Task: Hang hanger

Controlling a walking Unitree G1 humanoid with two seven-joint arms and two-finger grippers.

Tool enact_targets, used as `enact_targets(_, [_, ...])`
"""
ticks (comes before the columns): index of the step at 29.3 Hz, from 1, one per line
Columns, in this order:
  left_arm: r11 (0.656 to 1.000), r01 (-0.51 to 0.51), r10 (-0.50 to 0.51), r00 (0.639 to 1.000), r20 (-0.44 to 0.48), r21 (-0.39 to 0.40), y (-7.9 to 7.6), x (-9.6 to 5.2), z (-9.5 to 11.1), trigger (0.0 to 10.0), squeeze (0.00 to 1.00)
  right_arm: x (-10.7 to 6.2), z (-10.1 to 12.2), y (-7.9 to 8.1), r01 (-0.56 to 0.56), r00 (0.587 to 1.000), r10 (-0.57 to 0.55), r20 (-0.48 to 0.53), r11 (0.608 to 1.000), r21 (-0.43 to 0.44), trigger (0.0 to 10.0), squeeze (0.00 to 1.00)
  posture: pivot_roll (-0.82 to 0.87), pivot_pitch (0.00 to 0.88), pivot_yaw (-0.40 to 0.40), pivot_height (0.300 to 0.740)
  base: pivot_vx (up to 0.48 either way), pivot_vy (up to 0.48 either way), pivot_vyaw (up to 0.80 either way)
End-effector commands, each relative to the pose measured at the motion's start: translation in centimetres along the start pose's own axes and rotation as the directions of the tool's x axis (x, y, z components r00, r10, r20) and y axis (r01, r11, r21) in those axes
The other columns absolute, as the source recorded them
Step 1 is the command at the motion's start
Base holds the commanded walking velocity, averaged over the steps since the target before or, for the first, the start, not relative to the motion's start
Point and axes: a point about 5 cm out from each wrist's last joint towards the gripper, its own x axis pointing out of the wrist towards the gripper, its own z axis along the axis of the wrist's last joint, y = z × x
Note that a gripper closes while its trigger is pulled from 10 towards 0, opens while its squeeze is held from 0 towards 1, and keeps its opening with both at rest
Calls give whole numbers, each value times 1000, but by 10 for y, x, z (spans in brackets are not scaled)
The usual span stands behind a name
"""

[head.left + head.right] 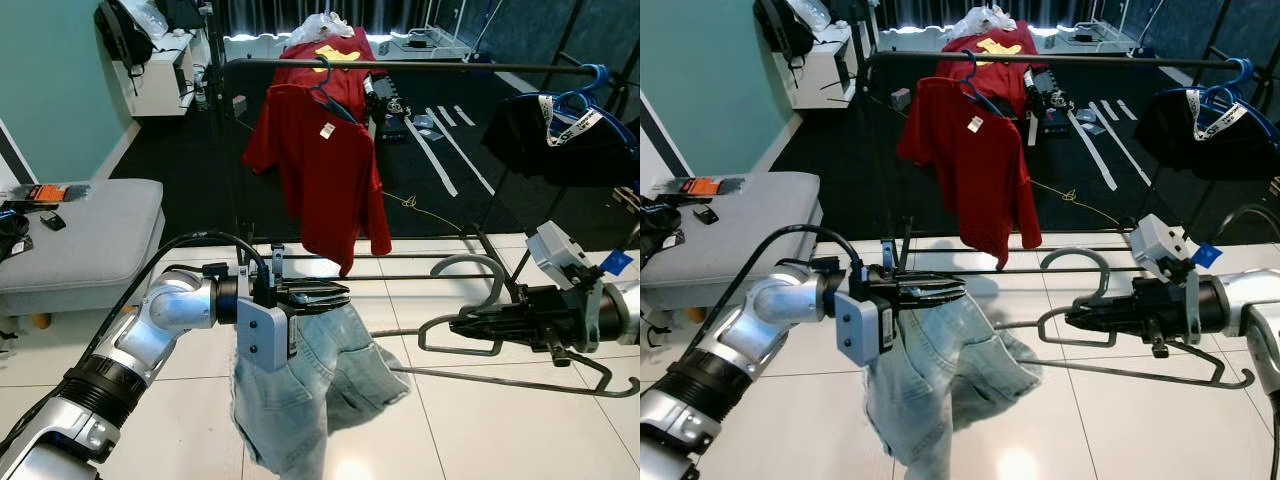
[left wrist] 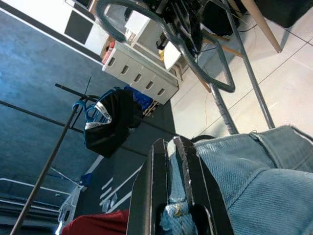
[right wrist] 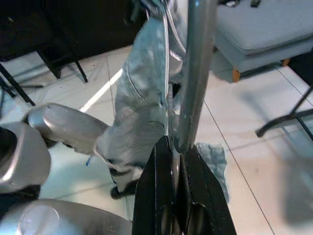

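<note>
Between the two grippers, low in front of the robot, a grey metal hanger [image 1: 470, 330] lies roughly level, its hook curling up toward the clothes rack and one long wire arm running out along the floor side. The right gripper [image 1: 470, 326] is clenched on the hanger's shaft near the hook, and the right wrist view confirms it, with the black fingers [image 3: 151, 196] pressed against the grey rod. Just to the left, the left gripper [image 1: 325, 296] is clamped on the waistband of a pair of light blue jeans [image 1: 300, 400], which dangle down toward the white tiled floor [image 1: 180, 420]. The jeans hang beside the hanger; whether they are threaded onto it cannot be told. Judging from this, the hanging itself is not yet done: the hanger is well below the black rail [image 1: 420, 66], and it has yet to be lifted and hooked there, next to the red shirt [image 1: 320, 170] on its own hanger and the black garment [image 1: 560, 135] on a blue one farther right. A grey bench [image 1: 80, 240] stands off to the left. From the left wrist, denim is seen pinched between the fingers [image 2: 193, 191], a detail the head views blur, while the head views alone give the height of the rail above the hanger.
</note>
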Motion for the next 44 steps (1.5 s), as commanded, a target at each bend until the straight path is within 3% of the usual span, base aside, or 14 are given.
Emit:
enact_targets(1, [1000,9,-9,1000,17,8,2,2,1,10000,0,-4,14,2,-27,999,29,37,999,-38,10000,0,-21,66,1,740,0,0,0])
enact_targets(6, [1000,14,-14,1000,-28,14,4,-7,-5,10000,0,-20,30,6,-14,996,18,90,999,-45,10000,0,-26,62,2,740,0,0,0])
enact_targets(9, [1000,2,-1,999,-45,9,7,-12,-6,10000,0,-33,46,9,-5,981,14,195,999,-44,10000,0,-28,55,5,740,0,0,0])
enact_targets(12, [1000,1,0,999,-46,6,7,-13,-6,10000,0,-38,51,11,-4,975,13,224,999,-42,10000,0,-28,55,5,740,0,0,0])
enact_targets(15, [1000,16,-16,999,-47,6,7,-15,-6,10000,0,-45,40,15,20,992,-19,122,1000,-8,10000,0,-32,48,2,740,0,0,0])
enact_targets(19, [1000,18,-18,999,-46,6,8,-16,-6,10000,0,-47,34,16,22,996,-23,82,1000,12,10000,0,-33,49,3,740,0,0,0])
enact_targets(20, [1000,11,-11,999,-33,7,10,-14,-5,10000,0,-46,27,18,18,999,-19,32,999,33,10000,0,-36,47,6,740,0,0,0])
enact_targets(25, [1000,-6,5,1000,30,14,15,-5,3,10000,0,-37,13,20,-7,1000,8,-9,998,62,10000,0,-32,38,5,740,0,0,0])
enact_targets(33, [1000,-18,16,996,86,23,20,2,11,10000,0,-34,9,18,-10,1000,11,-17,998,64,10000,0,-28,33,0,740,0,0,0])
enact_targets(37, [1000,-18,16,993,117,12,19,8,15,10000,0,-27,10,15,-29,1000,28,8,999,37,10000,0,-28,28,-2,740,0,0,0])
enact_targets(39, [1000,2,0,989,146,-12,14,17,17,10000,0,-11,15,13,-81,995,81,59,997,-3,10000,0,-22,24,-8,740,0,0,0])
enact_targets(44, [999,26,-22,989,143,-26,9,24,14,10000,0,2,21,15,-134,984,136,112,991,-29,10000,0,-16,25,-11,740,0,0,0])
